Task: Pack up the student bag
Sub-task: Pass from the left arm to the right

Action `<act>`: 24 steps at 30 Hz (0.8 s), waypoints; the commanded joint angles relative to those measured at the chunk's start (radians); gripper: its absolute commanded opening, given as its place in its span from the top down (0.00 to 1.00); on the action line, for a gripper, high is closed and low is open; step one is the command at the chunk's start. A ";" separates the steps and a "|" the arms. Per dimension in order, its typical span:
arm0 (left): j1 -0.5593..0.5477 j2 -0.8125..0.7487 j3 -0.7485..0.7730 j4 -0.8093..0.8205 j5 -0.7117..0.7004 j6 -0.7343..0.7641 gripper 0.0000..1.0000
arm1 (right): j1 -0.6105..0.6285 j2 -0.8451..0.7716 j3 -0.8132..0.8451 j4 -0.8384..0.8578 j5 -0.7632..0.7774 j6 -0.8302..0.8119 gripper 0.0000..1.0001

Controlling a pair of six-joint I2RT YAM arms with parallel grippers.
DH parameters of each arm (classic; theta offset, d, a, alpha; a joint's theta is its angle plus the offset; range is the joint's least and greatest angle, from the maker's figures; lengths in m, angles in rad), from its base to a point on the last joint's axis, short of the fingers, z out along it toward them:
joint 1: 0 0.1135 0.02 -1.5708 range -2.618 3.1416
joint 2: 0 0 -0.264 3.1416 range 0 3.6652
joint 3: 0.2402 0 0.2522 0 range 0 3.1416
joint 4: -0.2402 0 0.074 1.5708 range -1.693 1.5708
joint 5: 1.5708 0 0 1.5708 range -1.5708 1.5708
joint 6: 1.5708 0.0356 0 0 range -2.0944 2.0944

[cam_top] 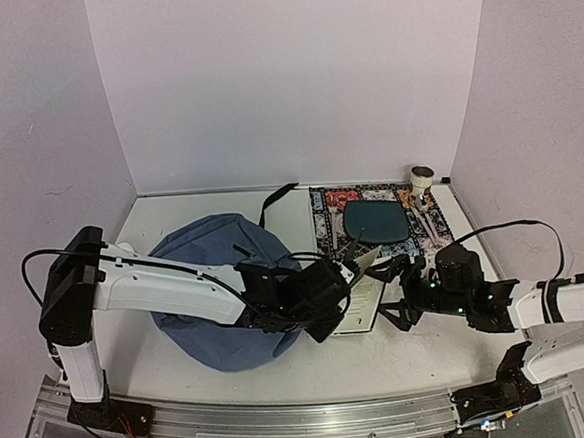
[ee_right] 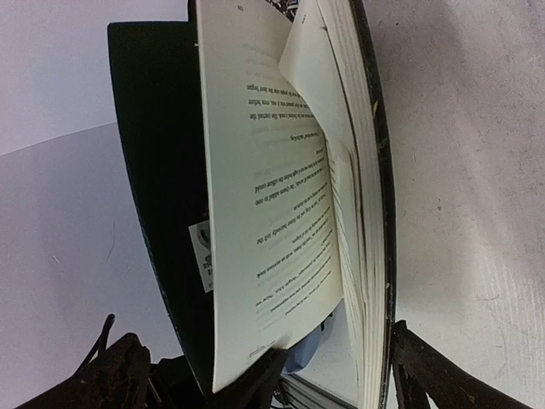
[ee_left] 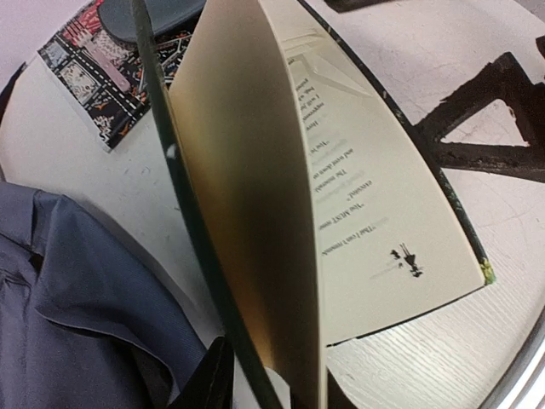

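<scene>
Book [ee_right: 272, 213]: one, lying open on the counter [cam_top: 412, 356] at centre, dark cover down. One cover and a cream leaf stand up from it, and the printed pages fan apart.
Bag [cam_top: 217, 294]: one, slate-blue and slumped, left of centre on the counter, partly under the left forearm. Its near-right edge lies just beside the book. A black strap [cam_top: 276, 196] trails toward the back wall.
Pouch [cam_top: 375, 220]: one, dark teal and flat, behind the book, lying on the mat.
Mat [cam_top: 327, 212]: one, patterned in red, black and white, at back right. Some thin sticks lie on it right of the pouch, too small to count.
Roll [cam_top: 422, 177]: one, small and pale, at the mat's far right corner.
Arms: two, both reaching in to the book from either side.
Left hand [cam_top: 344, 271]: at the book's left edge, over the bag's rim. In the wrist view the raised cover and leaf run down into the gap between its fingers. I cannot tell whether they are pinched or let loose.
Right hand [cam_top: 395, 292]: spread as wide as it goes, grasping nothing. Its dark fingers [ee_right: 119, 375] flank the book's right edge in the wrist view. Whether they touch it cannot be told.
</scene>
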 commanded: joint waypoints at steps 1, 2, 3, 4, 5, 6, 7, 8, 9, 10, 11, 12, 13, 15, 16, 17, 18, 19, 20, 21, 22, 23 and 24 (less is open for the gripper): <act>-0.001 -0.088 -0.028 0.069 0.119 0.013 0.72 | 0.003 0.023 0.072 0.057 0.015 -0.027 0.02; -0.001 -0.088 -0.034 0.078 0.135 0.009 0.71 | 0.003 0.033 0.077 0.057 0.009 -0.030 0.02; 0.000 -0.088 -0.040 0.086 0.154 0.006 0.70 | 0.004 0.043 0.083 0.057 0.005 -0.033 0.02; 0.000 -0.088 -0.044 0.096 0.167 0.003 0.70 | 0.003 0.054 0.087 0.059 0.001 -0.036 0.02; 0.000 -0.090 -0.048 0.107 0.182 0.001 0.69 | 0.004 0.064 0.093 0.060 -0.006 -0.042 0.02; 0.000 -0.093 -0.051 0.118 0.199 -0.001 0.69 | 0.004 0.070 0.099 0.060 -0.009 -0.047 0.02; 0.000 -0.095 -0.054 0.127 0.214 -0.002 0.68 | 0.004 0.076 0.105 0.060 -0.011 -0.052 0.02; -0.001 -0.098 -0.055 0.135 0.227 -0.003 0.67 | 0.003 0.082 0.111 0.060 -0.012 -0.055 0.02; -0.001 -0.101 -0.057 0.146 0.241 -0.004 0.66 | 0.003 0.089 0.114 0.059 -0.013 -0.058 0.02; 0.000 -0.104 -0.059 0.157 0.253 -0.004 0.66 | 0.004 0.097 0.118 0.057 -0.014 -0.060 0.02; 0.000 -0.107 -0.061 0.164 0.265 -0.006 0.65 | 0.003 0.106 0.120 0.056 -0.013 -0.062 0.02; -0.001 -0.107 -0.063 0.173 0.274 -0.010 0.65 | 0.003 0.116 0.123 0.055 -0.011 -0.065 0.02; -0.001 -0.108 -0.064 0.181 0.282 -0.014 0.64 | 0.003 0.125 0.125 0.055 -0.009 -0.069 0.02; 0.001 -0.107 -0.067 0.189 0.290 -0.021 0.64 | 0.004 0.146 0.127 0.056 -0.005 -0.075 0.08; 0.001 -0.109 -0.068 0.191 0.291 -0.024 0.64 | 0.003 0.156 0.131 0.057 -0.003 -0.084 0.13; 0.003 -0.112 -0.071 0.194 0.290 -0.026 0.64 | 0.003 0.163 0.135 0.057 0.000 -0.092 0.16; 0.003 -0.118 -0.077 0.196 0.288 -0.030 0.64 | 0.003 0.172 0.138 0.057 0.004 -0.098 0.21; 0.005 -0.125 -0.083 0.200 0.287 -0.033 0.64 | 0.003 0.181 0.140 0.059 0.007 -0.102 0.26; 0.007 -0.134 -0.090 0.203 0.285 -0.036 0.64 | 0.003 0.188 0.143 0.061 0.009 -0.106 0.30; 0.012 -0.143 -0.098 0.207 0.285 -0.040 0.63 | 0.003 0.198 0.146 0.062 0.012 -0.110 0.36; 0.017 -0.153 -0.107 0.213 0.287 -0.045 0.63 | 0.003 0.204 0.150 0.064 0.014 -0.114 0.41; 0.022 -0.164 -0.116 0.218 0.289 -0.050 0.63 | 0.004 0.210 0.154 0.067 0.015 -0.119 0.46; 0.028 -0.174 -0.125 0.222 0.291 -0.056 0.62 | 0.003 0.219 0.158 0.071 0.016 -0.125 0.54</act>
